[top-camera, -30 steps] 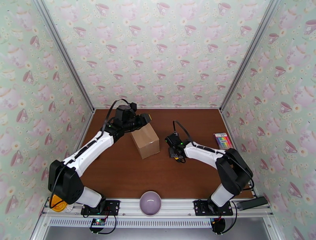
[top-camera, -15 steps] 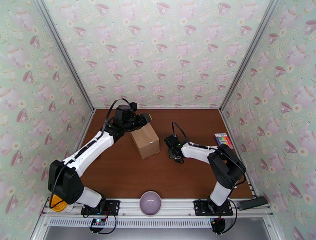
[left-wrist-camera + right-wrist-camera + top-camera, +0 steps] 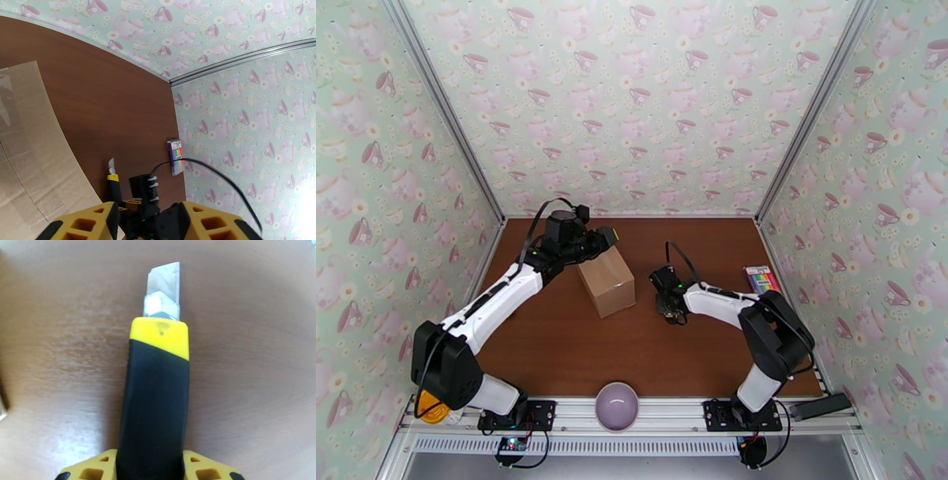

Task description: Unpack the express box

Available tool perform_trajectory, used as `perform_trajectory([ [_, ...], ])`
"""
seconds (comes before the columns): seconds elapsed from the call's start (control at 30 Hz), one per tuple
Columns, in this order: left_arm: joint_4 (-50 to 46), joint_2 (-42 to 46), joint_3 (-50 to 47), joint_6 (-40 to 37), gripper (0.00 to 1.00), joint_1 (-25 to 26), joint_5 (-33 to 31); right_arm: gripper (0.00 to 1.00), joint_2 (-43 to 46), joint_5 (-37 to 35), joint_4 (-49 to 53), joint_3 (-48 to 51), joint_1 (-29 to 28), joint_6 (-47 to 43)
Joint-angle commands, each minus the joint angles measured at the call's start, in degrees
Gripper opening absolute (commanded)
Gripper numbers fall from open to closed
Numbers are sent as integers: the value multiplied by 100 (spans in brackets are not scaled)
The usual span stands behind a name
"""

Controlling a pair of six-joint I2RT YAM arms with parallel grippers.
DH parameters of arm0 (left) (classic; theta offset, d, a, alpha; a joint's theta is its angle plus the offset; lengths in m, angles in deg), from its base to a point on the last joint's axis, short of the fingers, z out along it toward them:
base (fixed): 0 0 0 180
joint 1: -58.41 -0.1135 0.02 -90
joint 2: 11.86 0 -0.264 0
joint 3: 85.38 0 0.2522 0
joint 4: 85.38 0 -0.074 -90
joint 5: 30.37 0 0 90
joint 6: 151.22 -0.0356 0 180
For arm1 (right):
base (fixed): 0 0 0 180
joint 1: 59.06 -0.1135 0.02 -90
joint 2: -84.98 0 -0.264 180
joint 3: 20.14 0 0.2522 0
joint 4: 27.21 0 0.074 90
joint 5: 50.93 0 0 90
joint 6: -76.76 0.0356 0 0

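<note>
- Two claws listed. Right gripper (image 3: pixel 152 463) was clamped on a utility knife (image 3: pixel 156 398), blade extended.
- Left gripper (image 3: pixel 148 221): jaws parted, empty, above the express box (image 3: pixel 607 281).
- Box sat mid-table (image 3: pixel 632 355), long axis near-to-far.

No writing is legible; the coloured pack (image 3: pixel 762 281) perhaps carries print, too small.

The left arm (image 3: pixel 502 296) and right arm (image 3: pixel 719 302) had white shells, black joints, looping black cables (yellow, honeycombed end effector fingers (image 3: pixel 213 221)).
</note>
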Motion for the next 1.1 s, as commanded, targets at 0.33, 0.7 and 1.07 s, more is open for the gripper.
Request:
perform_trajectory([
  [0.33, 1017, 273, -404, 197, 46, 47, 669, 22, 2295, 2409, -26, -819, 753, -73],
  [0.7, 2504, 84, -731, 947, 47, 420, 1085, 17, 2456, 4694, -1813, -713, 1207, 979],
  [1.07, 4515, 10, -1110, 1713, 57, 494, 1425, 16, 2139, 5900, -3595, -626, 1231, 2094],
])
